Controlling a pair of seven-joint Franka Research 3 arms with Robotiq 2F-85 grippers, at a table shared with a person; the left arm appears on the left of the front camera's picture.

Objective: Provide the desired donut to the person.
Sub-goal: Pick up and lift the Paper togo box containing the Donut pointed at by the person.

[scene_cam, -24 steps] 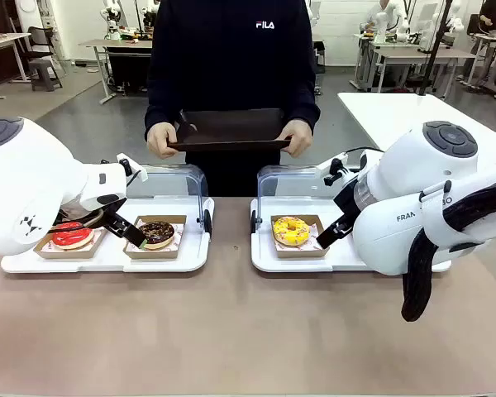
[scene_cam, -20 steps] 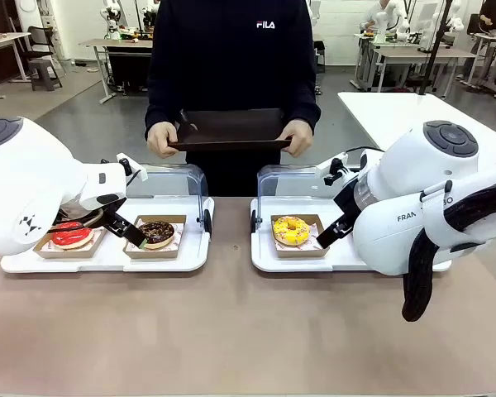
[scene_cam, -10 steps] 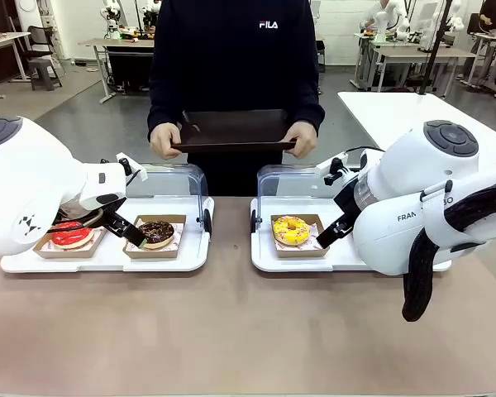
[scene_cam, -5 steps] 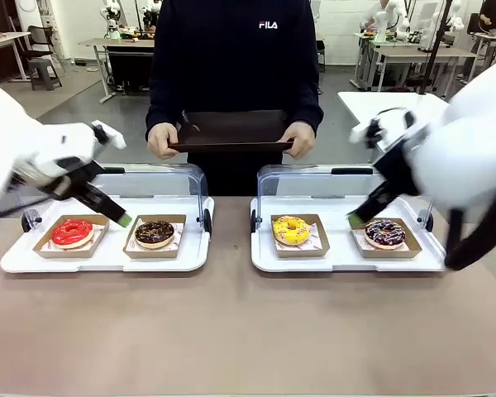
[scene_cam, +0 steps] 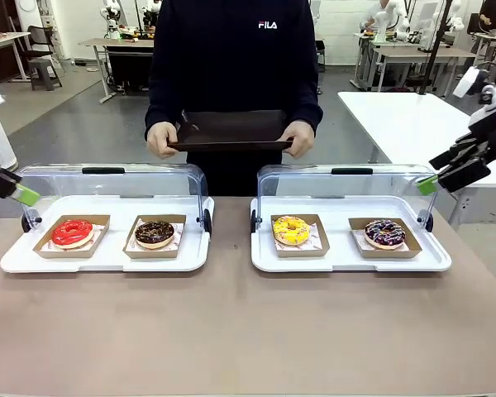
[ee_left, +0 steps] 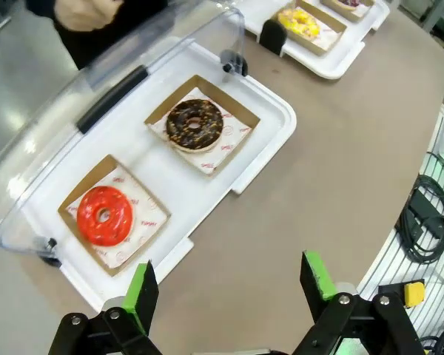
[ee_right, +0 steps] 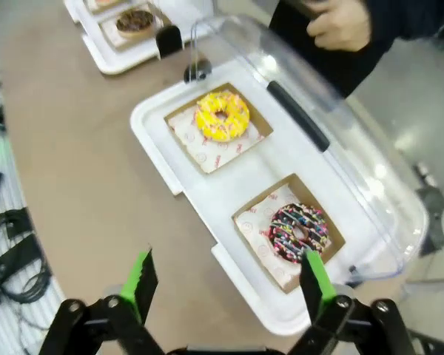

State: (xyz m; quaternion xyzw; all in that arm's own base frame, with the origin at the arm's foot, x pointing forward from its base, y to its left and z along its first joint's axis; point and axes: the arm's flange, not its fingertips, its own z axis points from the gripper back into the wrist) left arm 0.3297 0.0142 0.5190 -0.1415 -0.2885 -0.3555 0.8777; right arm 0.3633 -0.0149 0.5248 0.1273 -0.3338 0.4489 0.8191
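Left gripper (ee_left: pixel 229 274) and right gripper (ee_right: pixel 228 268), jaws spread, empty; the person's (scene_cam: pixel 231 58) choice is to be awaited before the donuts (scene_cam: pixel 291 230) are approached.

**Work surface.** A brown table (scene_cam: pixel 248 331) with a smooth matt top spans the full width of the front view. Two white rectangular trays with rounded corners lie directly on it, side by side on its far half, long edges parallel to the table's near edge, with a narrow strip of tabletop between them. The left tray (scene_cam: pixel 107 263) is toward the robot's left, the right tray (scene_cam: pixel 347 265) toward its right. Each has a clear domed cover with a dark bar handle, left lid (scene_cam: pixel 149 182) and right lid (scene_cam: pixel 380 184), standing open along the tray's far edge on black hinge knobs
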